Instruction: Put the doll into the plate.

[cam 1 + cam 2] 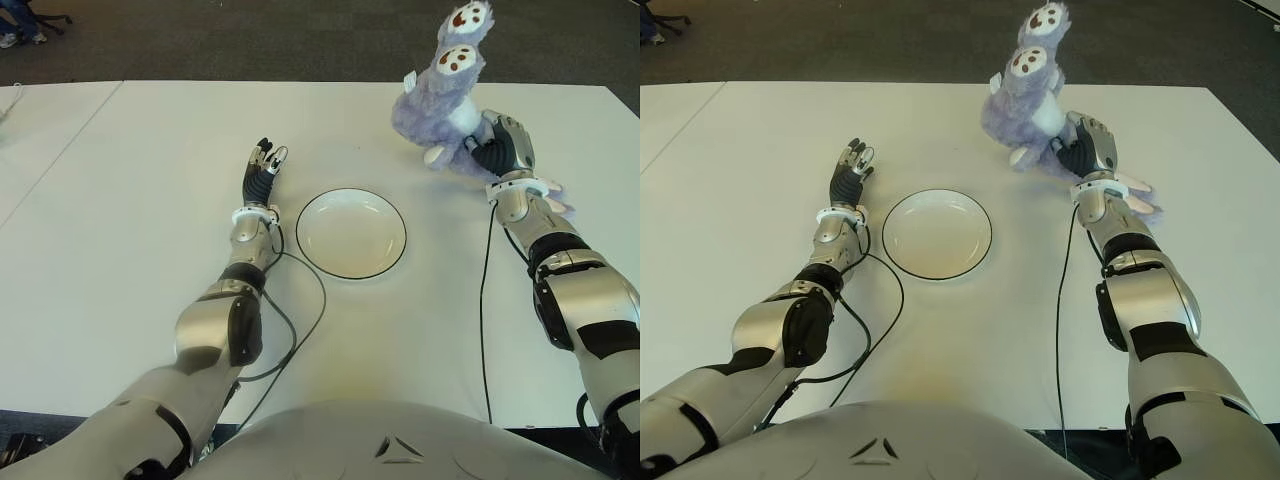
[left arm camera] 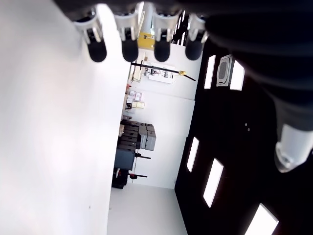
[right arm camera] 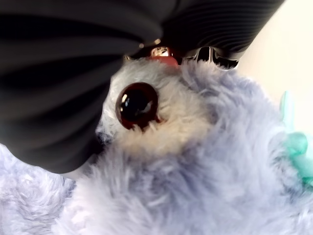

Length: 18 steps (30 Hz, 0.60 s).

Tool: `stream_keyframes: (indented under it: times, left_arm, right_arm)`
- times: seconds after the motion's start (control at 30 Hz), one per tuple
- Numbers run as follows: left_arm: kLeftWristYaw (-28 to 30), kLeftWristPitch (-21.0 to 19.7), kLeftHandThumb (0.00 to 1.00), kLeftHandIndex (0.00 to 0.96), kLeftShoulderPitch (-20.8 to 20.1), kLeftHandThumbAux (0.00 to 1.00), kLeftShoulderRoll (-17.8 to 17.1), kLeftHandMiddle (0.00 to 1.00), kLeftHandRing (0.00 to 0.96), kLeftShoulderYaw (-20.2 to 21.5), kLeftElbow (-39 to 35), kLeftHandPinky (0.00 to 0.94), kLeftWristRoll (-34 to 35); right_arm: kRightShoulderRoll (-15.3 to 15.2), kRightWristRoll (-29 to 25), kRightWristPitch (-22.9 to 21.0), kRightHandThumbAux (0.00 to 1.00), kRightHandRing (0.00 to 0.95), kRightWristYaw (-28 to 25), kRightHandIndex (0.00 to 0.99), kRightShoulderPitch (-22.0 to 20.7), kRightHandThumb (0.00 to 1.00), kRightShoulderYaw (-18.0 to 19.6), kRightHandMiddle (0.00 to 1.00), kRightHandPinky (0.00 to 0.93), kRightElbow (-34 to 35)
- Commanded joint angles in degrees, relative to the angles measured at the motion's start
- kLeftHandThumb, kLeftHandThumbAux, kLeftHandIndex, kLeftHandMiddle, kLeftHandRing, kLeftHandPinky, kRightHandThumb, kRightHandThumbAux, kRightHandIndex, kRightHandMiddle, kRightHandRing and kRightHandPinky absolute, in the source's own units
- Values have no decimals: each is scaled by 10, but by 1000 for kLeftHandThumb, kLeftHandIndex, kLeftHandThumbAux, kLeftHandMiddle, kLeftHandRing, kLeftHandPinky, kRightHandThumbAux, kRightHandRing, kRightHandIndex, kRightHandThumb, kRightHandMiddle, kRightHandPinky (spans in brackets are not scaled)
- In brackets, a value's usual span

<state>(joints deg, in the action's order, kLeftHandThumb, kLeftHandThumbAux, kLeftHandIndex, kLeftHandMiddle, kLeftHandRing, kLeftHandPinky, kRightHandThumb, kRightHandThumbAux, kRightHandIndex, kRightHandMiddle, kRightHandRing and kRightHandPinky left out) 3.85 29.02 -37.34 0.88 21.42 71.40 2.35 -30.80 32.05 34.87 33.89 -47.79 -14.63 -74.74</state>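
Note:
A fluffy purple doll [image 1: 440, 100] with white paw soles is upside down at the back right of the table, its feet sticking up. My right hand [image 1: 497, 150] is shut on the doll's head; the right wrist view shows its dark eye [image 3: 137, 104] and fur pressed against my fingers. The white plate [image 1: 351, 233] with a dark rim sits empty in the middle of the table, to the left of and nearer than the doll. My left hand [image 1: 264, 168] shows left of the plate, fingers straight and holding nothing.
The white table [image 1: 120, 220] stretches wide to the left. Black cables [image 1: 300, 330] run along both arms across the table. A dark carpeted floor [image 1: 250, 40] lies beyond the far edge.

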Motion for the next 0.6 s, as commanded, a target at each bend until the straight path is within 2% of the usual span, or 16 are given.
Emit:
stream_keyframes:
  times: [0.03,0.33,0.6]
  left_arm:
    - [-1,-71,0,11,110,529,13,21,16,5,67,19,3]
    - [-8,-76,0,4,107,535,13,21,16,1,67,22,-2]
    - [-7,-75,0,1,107,526,12,19,13,1,67,17,-2]
  right_arm:
    - [0,23,42,716,857,54,439,-26,701,-16,847,831,35]
    - [2,29,73,715,866,76,439,-22,701,-21,856,845,91]
    - [7,40,84,714,870,88,439,5,702,-26,860,859,156]
